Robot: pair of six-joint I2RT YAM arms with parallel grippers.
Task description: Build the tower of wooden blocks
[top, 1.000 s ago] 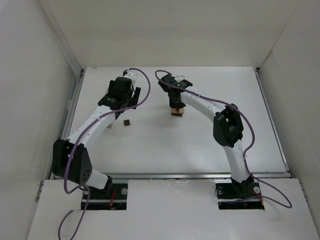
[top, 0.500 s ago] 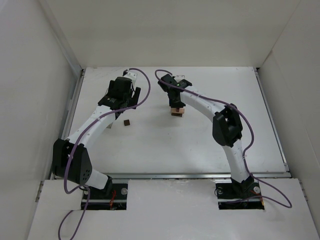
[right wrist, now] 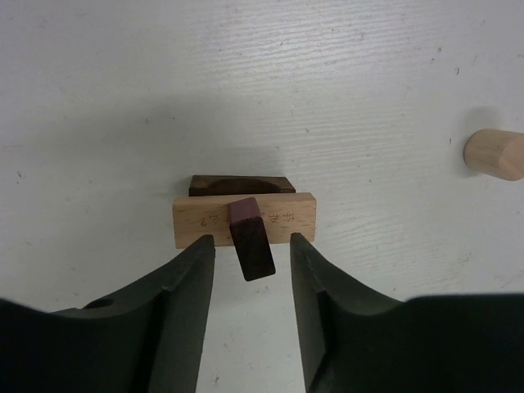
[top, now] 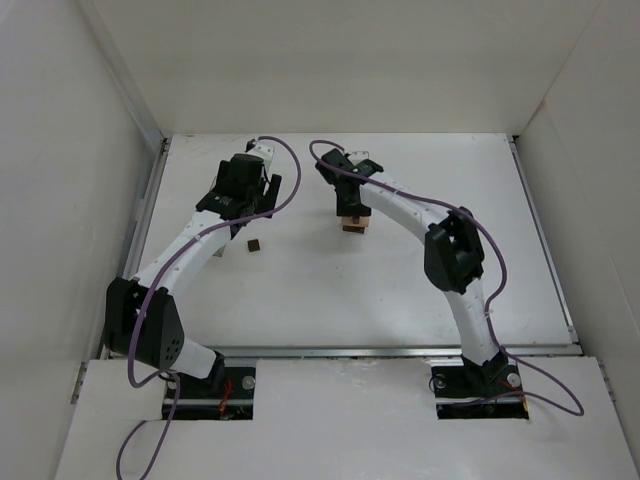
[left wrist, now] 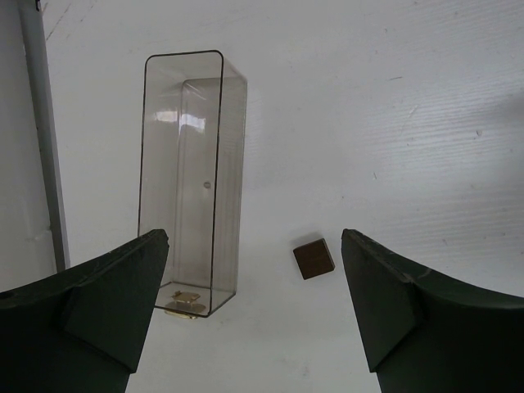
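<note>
The right hand (right wrist: pixel 252 240) is slightly open, fingers clear of a tilted reddish-brown wooden block (right wrist: pixel 246 219) atop a flat tan wooden slab (right wrist: pixel 201 221) and a dark brown block (right wrist: pixel 241 186). A pale wooden cylinder (right wrist: pixel 494 154) lies apart on the white table (right wrist: pixel 327 82). The left hand (left wrist: pixel 254 237), wide open, frames a small dark cube (left wrist: pixel 313 259) beside a clear plastic rectangular box (left wrist: pixel 188 164), plain only in that wrist view.
</note>
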